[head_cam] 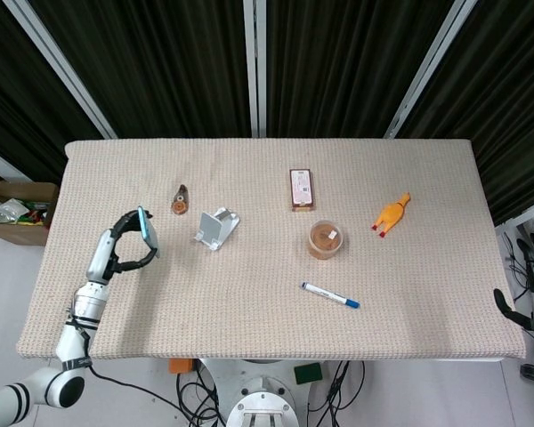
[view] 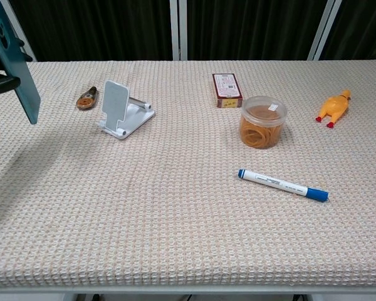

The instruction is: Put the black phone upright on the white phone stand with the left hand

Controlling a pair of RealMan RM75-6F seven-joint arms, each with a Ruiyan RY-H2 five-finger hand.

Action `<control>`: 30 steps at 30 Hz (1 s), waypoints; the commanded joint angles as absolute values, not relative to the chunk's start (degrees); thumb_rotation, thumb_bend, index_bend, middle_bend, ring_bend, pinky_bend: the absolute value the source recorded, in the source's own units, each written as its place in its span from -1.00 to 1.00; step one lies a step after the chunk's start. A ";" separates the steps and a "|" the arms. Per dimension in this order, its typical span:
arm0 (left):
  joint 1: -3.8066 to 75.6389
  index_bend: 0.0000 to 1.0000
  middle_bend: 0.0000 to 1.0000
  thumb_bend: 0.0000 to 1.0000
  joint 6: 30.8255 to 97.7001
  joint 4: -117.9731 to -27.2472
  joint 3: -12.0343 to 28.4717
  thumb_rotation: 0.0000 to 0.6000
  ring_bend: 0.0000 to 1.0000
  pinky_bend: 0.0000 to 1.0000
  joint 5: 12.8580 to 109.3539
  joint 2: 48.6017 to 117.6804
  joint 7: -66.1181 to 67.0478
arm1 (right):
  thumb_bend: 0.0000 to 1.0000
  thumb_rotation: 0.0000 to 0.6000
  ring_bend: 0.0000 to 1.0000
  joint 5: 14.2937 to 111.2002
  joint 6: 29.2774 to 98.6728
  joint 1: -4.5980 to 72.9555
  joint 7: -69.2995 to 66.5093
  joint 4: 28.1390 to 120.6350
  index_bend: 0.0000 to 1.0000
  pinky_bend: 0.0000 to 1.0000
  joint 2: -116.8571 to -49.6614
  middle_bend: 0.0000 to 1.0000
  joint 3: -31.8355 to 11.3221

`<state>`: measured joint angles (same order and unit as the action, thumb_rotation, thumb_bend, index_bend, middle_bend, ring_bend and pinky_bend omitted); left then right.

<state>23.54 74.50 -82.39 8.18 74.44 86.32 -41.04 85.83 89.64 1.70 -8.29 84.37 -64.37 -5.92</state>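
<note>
One black slab phone (head_cam: 146,229), teal-backed, pinched upright in my left hand (head_cam: 123,246) for seating on the white folding stand (head_cam: 215,227).
</note>
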 commanded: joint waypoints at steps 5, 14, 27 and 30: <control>23.68 0.18 0.37 -0.37 78.00 -90.84 16.46 1.00 -0.42 -0.45 61.39 94.61 -21.76 | -0.34 1.00 -1.00 86.61 90.01 1.72 -7.48 84.84 -1.00 -1.00 -63.90 -1.00 -5.68; 26.14 0.19 0.44 -0.37 81.34 -86.86 19.35 1.00 -0.33 -0.50 59.47 103.77 -11.50 | -0.34 1.00 -1.00 87.07 91.73 1.20 -7.51 86.94 -1.00 -1.00 -61.53 -1.00 -6.20; 27.81 0.20 0.47 -0.37 81.78 -81.90 21.47 1.00 -0.31 -0.54 59.93 111.22 -6.52 | -0.34 1.00 -1.00 88.29 92.98 0.67 -6.93 89.16 -1.00 -1.00 -60.37 -1.00 -5.79; 28.12 0.20 0.48 -0.37 81.27 -81.65 21.85 1.00 -0.31 -0.55 59.47 112.28 -5.22 | -0.34 1.00 -1.00 88.35 92.95 0.68 -6.95 89.28 -1.00 -1.00 -60.30 -1.00 -5.75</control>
